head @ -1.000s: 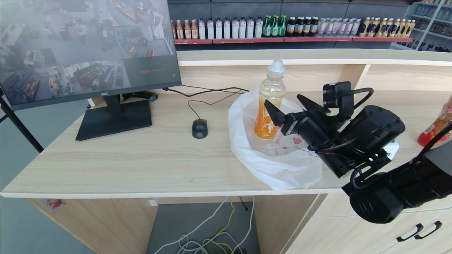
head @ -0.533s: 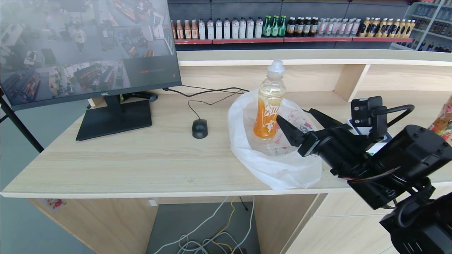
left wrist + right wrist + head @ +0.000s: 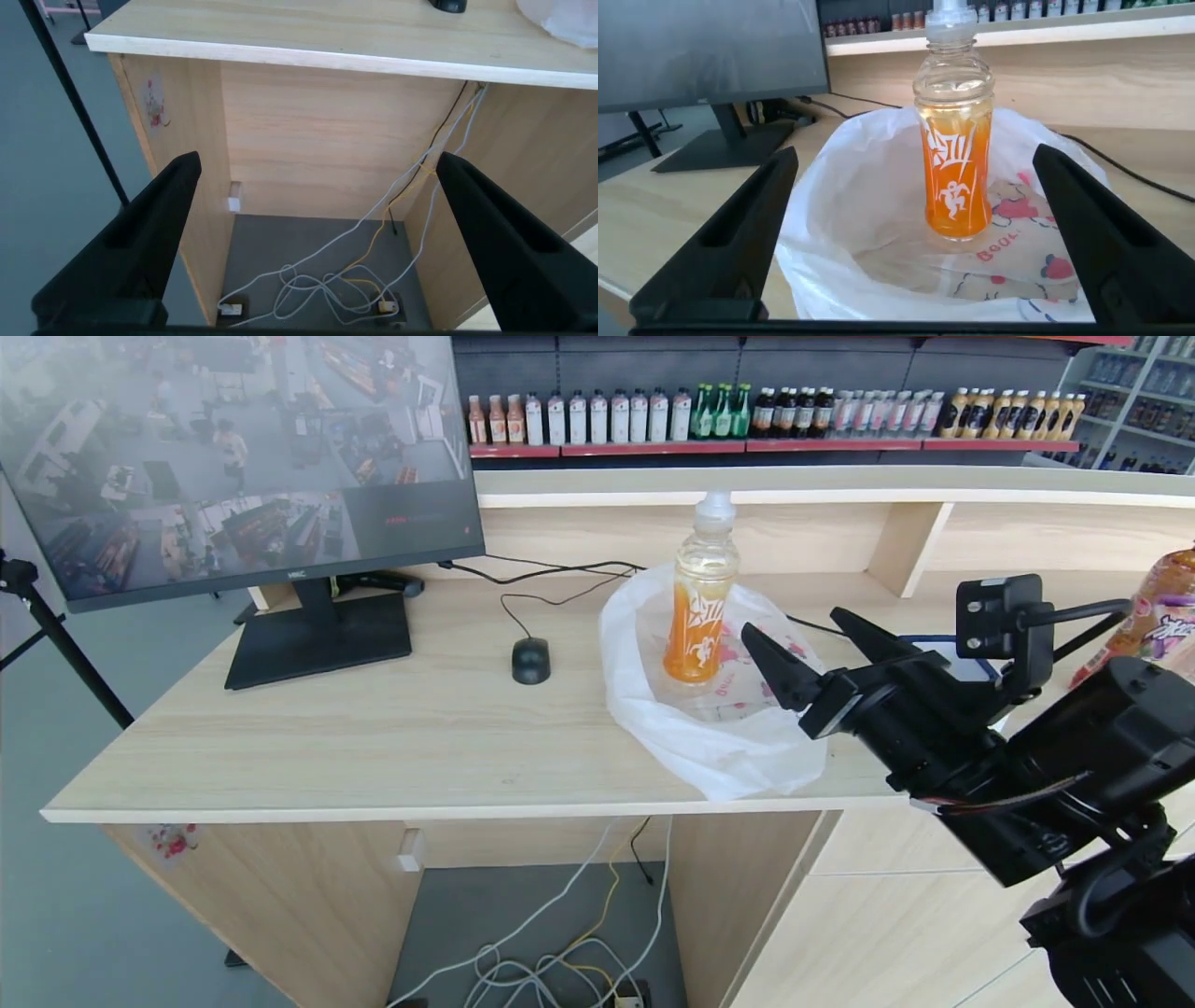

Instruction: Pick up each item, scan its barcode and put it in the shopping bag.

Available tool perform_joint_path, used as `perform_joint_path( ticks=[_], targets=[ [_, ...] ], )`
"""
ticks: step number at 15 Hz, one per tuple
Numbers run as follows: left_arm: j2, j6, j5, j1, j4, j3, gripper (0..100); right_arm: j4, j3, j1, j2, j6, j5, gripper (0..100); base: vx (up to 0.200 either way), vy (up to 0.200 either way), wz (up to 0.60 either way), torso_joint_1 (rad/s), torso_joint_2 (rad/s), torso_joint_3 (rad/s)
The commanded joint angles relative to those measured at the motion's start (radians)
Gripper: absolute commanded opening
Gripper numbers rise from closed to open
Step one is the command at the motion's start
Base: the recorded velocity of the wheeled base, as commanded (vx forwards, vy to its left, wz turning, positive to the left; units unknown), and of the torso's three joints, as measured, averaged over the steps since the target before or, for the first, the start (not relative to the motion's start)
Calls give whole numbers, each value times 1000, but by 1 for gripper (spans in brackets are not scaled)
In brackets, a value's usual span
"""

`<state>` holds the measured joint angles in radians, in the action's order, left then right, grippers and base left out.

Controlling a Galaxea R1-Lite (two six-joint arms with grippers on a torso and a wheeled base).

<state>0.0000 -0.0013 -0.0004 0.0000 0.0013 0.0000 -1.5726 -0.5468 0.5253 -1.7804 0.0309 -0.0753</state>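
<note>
Brightness: the table (image 3: 373, 737) is evenly and brightly lit by diffuse indoor light.
Shadows: only soft, faint ones are cast beside the mouse (image 3: 530, 661) and the monitor (image 3: 233, 457); the recess under the table is left dimmer.
Glare: a pale haze is spread over the monitor screen.
Translucence: the orange drink bottle (image 3: 954, 177) is lit through.
Distortion: straight lines are bowed near the head view's edges.

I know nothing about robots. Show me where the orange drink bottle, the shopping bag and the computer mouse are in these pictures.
orange drink bottle (image 3: 698, 625), head view, on its orange label, mid-body.
shopping bag (image 3: 738, 761), head view, on the white plastic fold nearest the desk's front edge.
computer mouse (image 3: 530, 661), head view, on the top of its black shell.
</note>
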Motion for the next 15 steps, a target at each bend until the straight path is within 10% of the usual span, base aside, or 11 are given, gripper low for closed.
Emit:
perform_joint_path(
  ticks=[1,15],
  targets=[
    [0,0,0,0,0,0,100,2,1,-1,-5,0,0,100,0,0,0,0,0,0],
    [0,-2,0,0,2,0,100,2,31,-7,-8,4,0,100,0,-171,0,4,2,2]
  ],
)
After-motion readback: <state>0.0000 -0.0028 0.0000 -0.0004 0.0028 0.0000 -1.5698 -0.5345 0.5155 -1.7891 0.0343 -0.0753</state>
